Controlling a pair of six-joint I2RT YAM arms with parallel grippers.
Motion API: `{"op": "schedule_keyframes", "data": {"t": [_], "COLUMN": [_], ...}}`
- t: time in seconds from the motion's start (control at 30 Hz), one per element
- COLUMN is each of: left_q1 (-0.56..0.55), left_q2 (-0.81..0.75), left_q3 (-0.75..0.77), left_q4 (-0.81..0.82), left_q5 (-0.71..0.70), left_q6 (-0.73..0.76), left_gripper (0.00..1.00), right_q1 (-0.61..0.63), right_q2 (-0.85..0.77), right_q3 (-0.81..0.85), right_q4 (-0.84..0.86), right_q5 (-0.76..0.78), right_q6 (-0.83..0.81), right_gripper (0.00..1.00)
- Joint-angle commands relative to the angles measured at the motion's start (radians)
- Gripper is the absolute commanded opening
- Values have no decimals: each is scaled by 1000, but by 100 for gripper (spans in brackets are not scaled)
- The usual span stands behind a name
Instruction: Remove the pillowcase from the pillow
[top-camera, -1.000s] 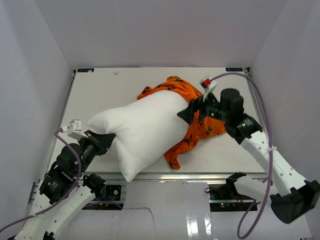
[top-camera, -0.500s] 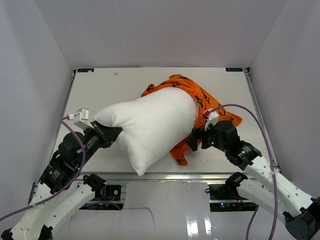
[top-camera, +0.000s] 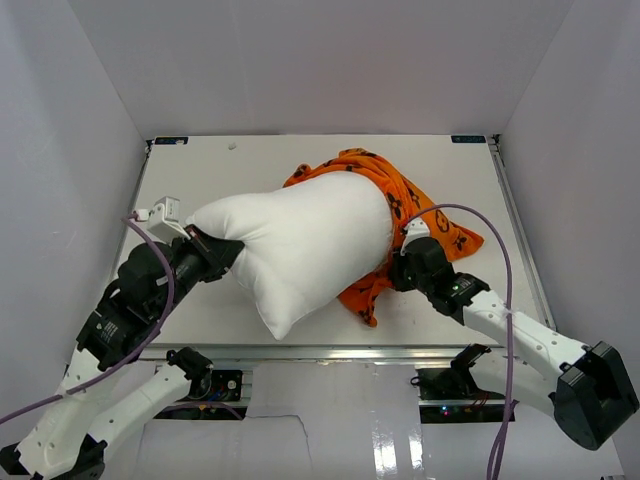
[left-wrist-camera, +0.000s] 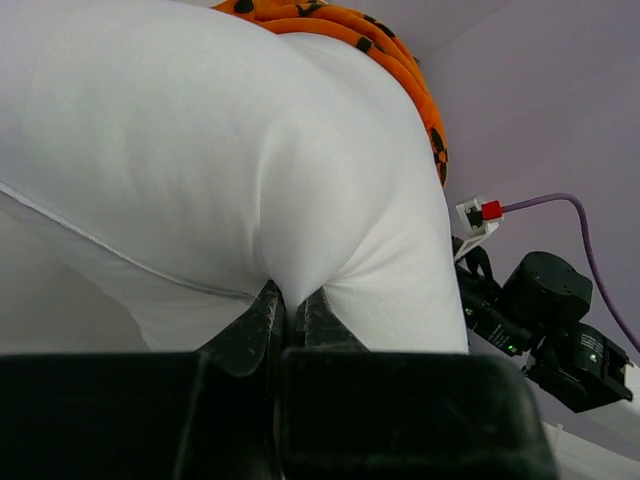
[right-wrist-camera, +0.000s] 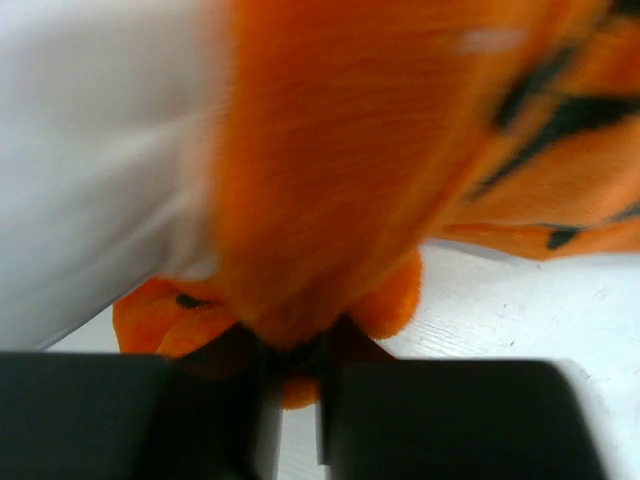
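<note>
ON THE TABLE, mid-strip: the R gripper (top-camera: 393, 274) has dropped from the far-right flank of the pillow (top-camera: 310, 235), where it hung w/ jaws wide a sec ago. It is now at the near hem of the pillowcase (top-camera: 430, 225), nipped tight on a fold of orange cloth. Its wrist view, tho blurred, shows the fabric bunched between the jaws. The L gripper (top-camera: 218, 257) stays as it was, clamped on a pinch of white fabric at the pillow's left corner, per its own wrist view. The pillow lies across the middle of the table (top-camera: 200, 170), mostly bare and nudged a little since. The cover is rucked into a collar round its far-right end, spilling onto the tabletop by the R arm. For the job this means both anchors look set, one per item, so the pull-apart seems ready: L to hold the pillow back, R to draw the cover rightward & off. Likely risk: R's bite takes only an edge fold & could slip, or drag the pillow along.
</note>
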Motion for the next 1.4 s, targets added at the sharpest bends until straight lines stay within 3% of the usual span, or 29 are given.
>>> {"op": "schedule_keyframes", "data": {"t": [0.0, 0.13, 0.37, 0.53, 0.67, 0.77, 0.83, 0.87, 0.9, 0.97, 1.1, 1.17, 1.23, 1.27, 1.37], "left_q1": [5, 5, 5, -35, -101, -135, -136, -136, -136, -136, -136, -136, -136, -136, -136], "left_q2": [36, 83, 62, 10, -42, -105, -140, -141, -133, -122, -173, -225, -239, -242, -240], "left_q3": [155, 382, 537, 514, 448, 308, 162, 125, 69, 22, -93, -160, -190, -197, -243], "left_q4": [64, -64, -206, -261, -266, -191, -122, -112, -112, -120, -86, -48, -34, -31, 10], "left_q5": [-61, -88, -137, -200, -252, -222, -170, -159, -153, -163, -168, -137, -128, -124, -81], "left_q6": [23, 37, 65, 71, 62, 65, 59, 54, 51, 34, -18, -18, -21, -23, -21], "left_gripper": [0, 0, 0, 0, 0, 0, 0, 0, 0, 0, 0, 0, 0, 0, 0], "right_q1": [-52, -204, -576, -744, -787, -783, -778, -778, -776, -773, -772, -760, -703, -668, -473], "right_q2": [66, 130, 263, 368, 409, 336, 217, 177, 143, 74, -20, -29, -3, 14, 136], "right_q3": [-4, -1, 44, 71, 131, 139, 130, 120, 136, 218, 307, 333, 364, 378, 491], "right_q4": [99, 117, 177, 266, 257, 260, 242, 239, 207, 47, -38, -6, 40, 76, 49], "right_q5": [130, 169, 82, -15, -108, -258, -271, -300, -305, -285, -322, -435, -521, -536, -477], "right_q6": [32, 29, 52, 147, 168, 135, 113, 101, 87, 44, -13, -34, -48, -63, -172], "right_gripper": [8, 8, 8, 8, 8, 8, 25, 44, 54, 75, 79, 82, 85, 92, 97]}}
